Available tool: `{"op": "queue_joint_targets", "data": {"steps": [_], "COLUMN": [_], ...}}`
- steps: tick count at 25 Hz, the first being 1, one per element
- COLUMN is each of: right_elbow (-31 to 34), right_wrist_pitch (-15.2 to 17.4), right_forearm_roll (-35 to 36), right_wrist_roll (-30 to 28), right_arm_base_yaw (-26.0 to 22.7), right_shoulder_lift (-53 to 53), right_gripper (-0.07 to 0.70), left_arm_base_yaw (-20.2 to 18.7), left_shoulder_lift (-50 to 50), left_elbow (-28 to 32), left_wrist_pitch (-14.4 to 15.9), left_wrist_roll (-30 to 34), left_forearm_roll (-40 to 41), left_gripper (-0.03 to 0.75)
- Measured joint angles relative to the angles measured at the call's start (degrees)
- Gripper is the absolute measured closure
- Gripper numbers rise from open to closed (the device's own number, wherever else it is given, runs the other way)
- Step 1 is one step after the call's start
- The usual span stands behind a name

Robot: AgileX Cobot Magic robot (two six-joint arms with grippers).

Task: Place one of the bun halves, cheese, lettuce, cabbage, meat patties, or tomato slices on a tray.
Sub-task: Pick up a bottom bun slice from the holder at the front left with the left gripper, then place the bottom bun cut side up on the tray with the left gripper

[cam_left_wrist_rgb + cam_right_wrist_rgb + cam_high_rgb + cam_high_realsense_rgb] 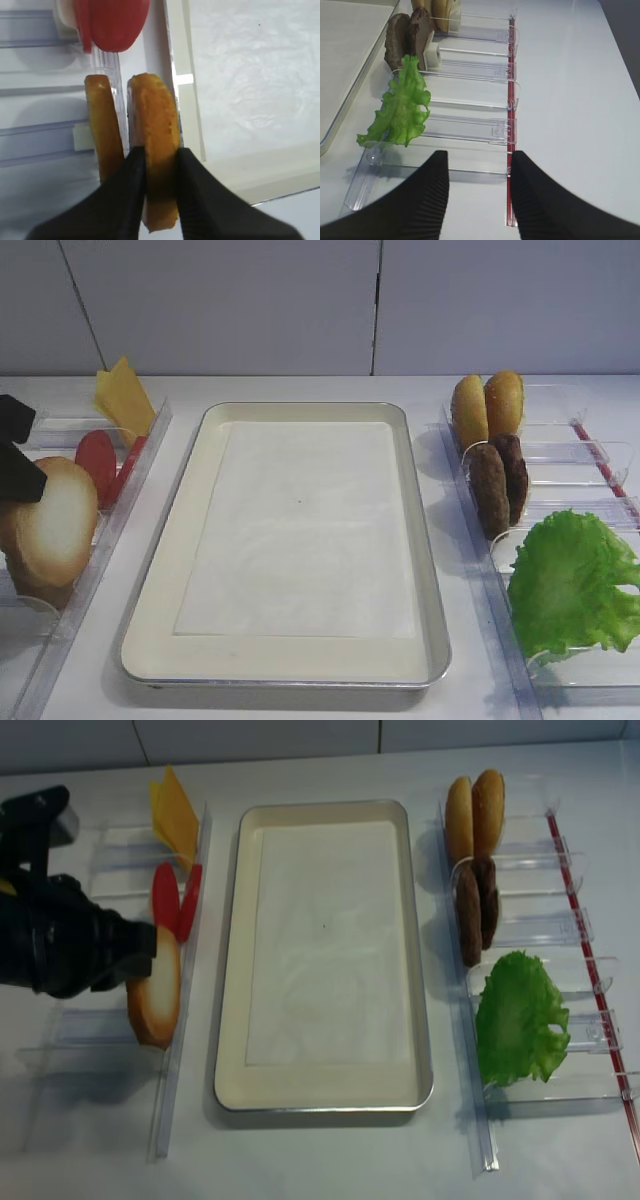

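My left gripper [159,150] is shut on a bun half [155,125], which stands on edge with its pale cut face [58,520] turned toward the tray [300,655]. Bun and gripper hover over the left clear bins, beside the tray's left rim. A second bun half [102,125] stands in the bin below it. Tomato slices [98,462] and cheese [125,398] sit farther back on the left. On the right are two meat patties [498,485] and the lettuce [575,585]. My right gripper [480,157] is open over the table near the lettuce bin, holding nothing.
Clear plastic bins [110,1030] line the left side and more bins [470,130] line the right, with a red strip [510,100] along their outer edge. Two domed golden buns [487,405] stand at the back right. A wall rises behind the table.
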Motion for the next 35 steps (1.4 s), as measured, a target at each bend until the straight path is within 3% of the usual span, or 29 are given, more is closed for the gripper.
{"op": "queue_joint_targets", "data": {"steps": [5,12,19,22,24,29,32,35], "right_elbow": [0.0,0.0,0.0,0.0,0.0,0.0,0.0,0.0], "right_wrist_pitch": [0.0,0.0,0.0,0.0,0.0,0.0,0.0,0.0], "right_forearm_roll": [0.0,0.0,0.0,0.0,0.0,0.0,0.0,0.0], "right_wrist_roll": [0.0,0.0,0.1,0.1,0.1,0.1,0.1,0.1], "right_arm_base_yaw": [0.0,0.0,0.0,0.0,0.0,0.0,0.0,0.0], "right_shoulder_lift": [0.0,0.0,0.0,0.0,0.0,0.0,0.0,0.0], "right_gripper": [0.309,0.309,0.309,0.309,0.309,0.309,0.309,0.309], "left_arm_base_yaw": [0.0,0.0,0.0,0.0,-0.1,-4.9,-9.0,-10.6], "left_shoulder_lift": [-3.9,-5.2,-4.1,-0.6,2.6,11.6,16.1,20.1], "left_elbow": [0.0,0.6,8.9,12.6,13.6,13.6,13.6,13.6], "left_wrist_pitch": [1.0,0.8,-1.8,-1.5,0.2,1.1,-1.1,-3.8], "left_wrist_roll": [1.1,11.6,23.9,29.3,34.2,41.3,44.2,45.9], "left_forearm_roll": [-5.5,-25.4,-45.3,-53.2,-59.1,-67.0,-67.8,-70.3], "left_gripper": [0.572,0.572,0.573,0.573,0.573,0.573,0.573,0.573]}}
